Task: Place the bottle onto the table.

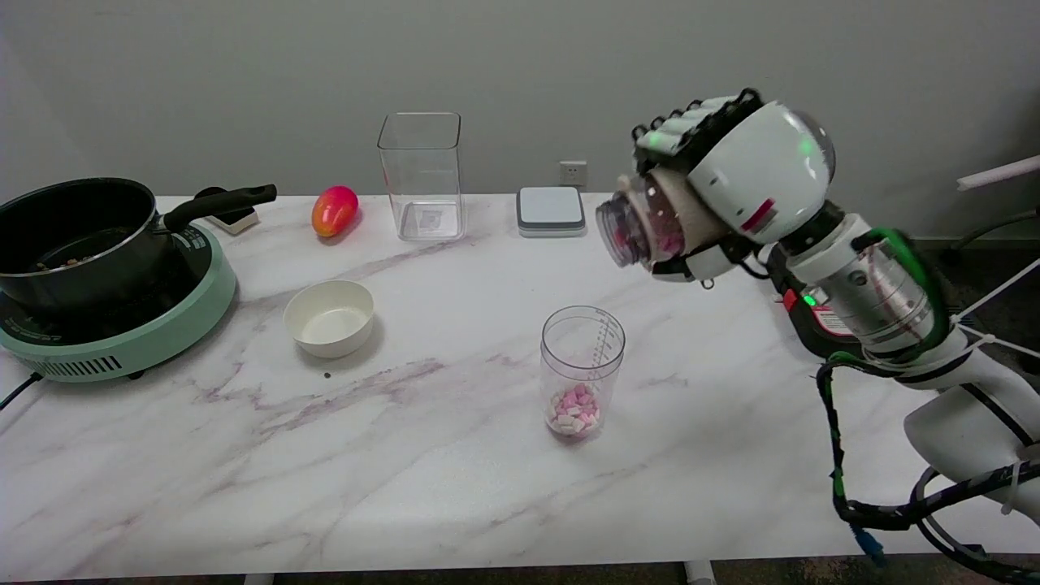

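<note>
Fingers (691, 122) wrapped over the top of the bottle (642, 227); right hand (731, 183) grips it in the air, lying near level, open mouth toward 9 o'clock. Pink bits visible inside. Bottle is above the table (203, 455), not touching. Clear cup (582, 370) with pink and white pieces stands on the marble at 7 o'clock of the hand, well apart. Grey scale (551, 210) at 9 o'clock. White bowl (329, 317) further toward 8 o'clock, near the black pot (73, 236).
</note>
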Motion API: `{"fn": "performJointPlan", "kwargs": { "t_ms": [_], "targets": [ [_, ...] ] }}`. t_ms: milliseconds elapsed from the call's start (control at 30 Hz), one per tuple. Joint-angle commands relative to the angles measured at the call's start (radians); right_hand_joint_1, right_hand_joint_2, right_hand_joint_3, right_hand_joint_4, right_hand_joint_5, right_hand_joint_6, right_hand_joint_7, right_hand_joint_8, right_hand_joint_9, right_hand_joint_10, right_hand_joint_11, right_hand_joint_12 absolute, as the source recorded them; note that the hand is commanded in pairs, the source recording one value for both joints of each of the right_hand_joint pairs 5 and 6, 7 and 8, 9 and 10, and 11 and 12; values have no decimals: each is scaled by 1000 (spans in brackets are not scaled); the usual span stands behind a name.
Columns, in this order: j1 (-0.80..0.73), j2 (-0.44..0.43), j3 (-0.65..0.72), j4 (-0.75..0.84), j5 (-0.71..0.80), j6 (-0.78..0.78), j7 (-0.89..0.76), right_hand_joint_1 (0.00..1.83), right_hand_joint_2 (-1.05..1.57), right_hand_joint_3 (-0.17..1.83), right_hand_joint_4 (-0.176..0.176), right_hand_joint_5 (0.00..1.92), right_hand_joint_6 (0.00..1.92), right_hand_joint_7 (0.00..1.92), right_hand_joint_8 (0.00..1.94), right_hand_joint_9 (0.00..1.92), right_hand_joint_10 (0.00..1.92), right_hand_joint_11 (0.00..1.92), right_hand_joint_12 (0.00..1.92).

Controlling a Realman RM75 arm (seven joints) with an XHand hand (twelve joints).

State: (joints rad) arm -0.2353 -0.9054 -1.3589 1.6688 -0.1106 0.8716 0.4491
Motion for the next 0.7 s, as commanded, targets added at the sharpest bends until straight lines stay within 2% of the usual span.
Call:
{"fn": "performJointPlan", "kwargs": {
  "t_ms": [33, 133, 200, 367, 500, 700],
  "targets": [
    [47, 17, -166, -221, 1017, -76, 378, 1332, 1349, 274, 0, 1811, 1811, 1770, 1770, 1537, 1537, 1353, 1353],
    [52, 39, -121, -267, 1022, -221, 623, 1342, 1344, 272, 0, 1805, 1805, 1769, 1769, 1539, 1539, 1355, 1355],
    [62, 74, -109, -308, 992, -293, 850, 1339, 1346, 260, 0, 1793, 1793, 1765, 1765, 1535, 1535, 1352, 1352],
    [112, 139, -154, -428, 848, -308, 1205, 1354, 1316, 260, 0, 1774, 1774, 1757, 1757, 1525, 1525, 1347, 1347],
    [181, 139, -215, -519, 752, -288, 1327, 1338, 1338, 256, 0, 1798, 1798, 1767, 1767, 1534, 1534, 1355, 1355],
    [339, 129, -367, -661, 643, -227, 1407, 1289, 1409, 242, 0, 1833, 1833, 1783, 1783, 1546, 1546, 1368, 1368]
  ]
}}
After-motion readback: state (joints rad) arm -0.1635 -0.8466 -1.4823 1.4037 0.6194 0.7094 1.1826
